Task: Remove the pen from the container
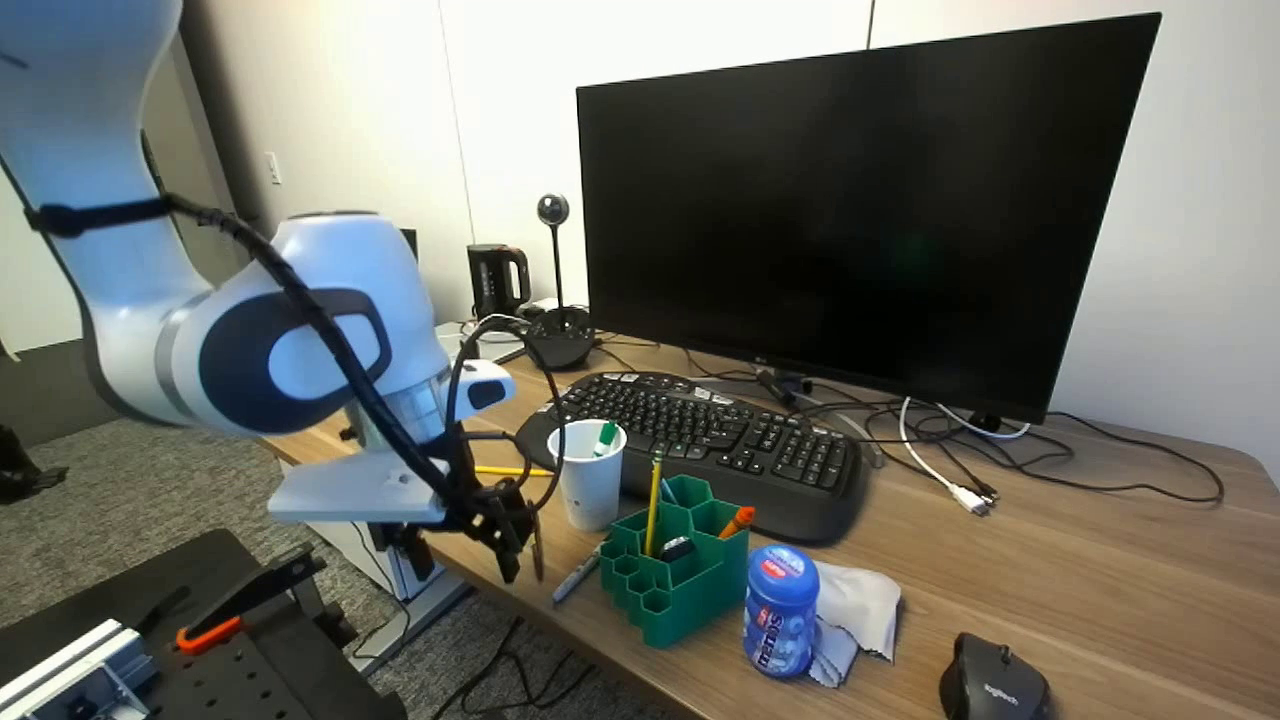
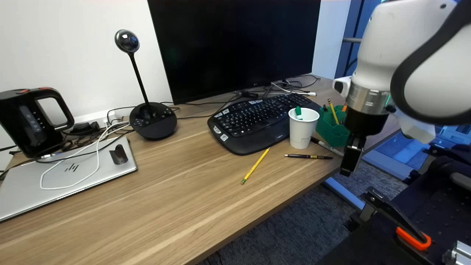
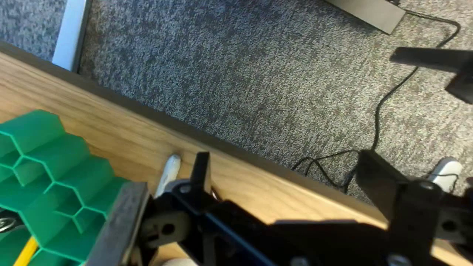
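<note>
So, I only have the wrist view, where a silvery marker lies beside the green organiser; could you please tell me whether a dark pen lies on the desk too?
Observer: Yes, an exterior view shows a dark pen lying on the desk, between the white cup and the desk's edge.
Operator: Thank you; does that cup hold anything?
Observer: It does: in both exterior views a green-topped marker leans inside it.
Operator: And what might I be missing where the green organiser runs out of my picture?
Observer: An orange-tipped pen, which leans in one of its compartments.
</note>
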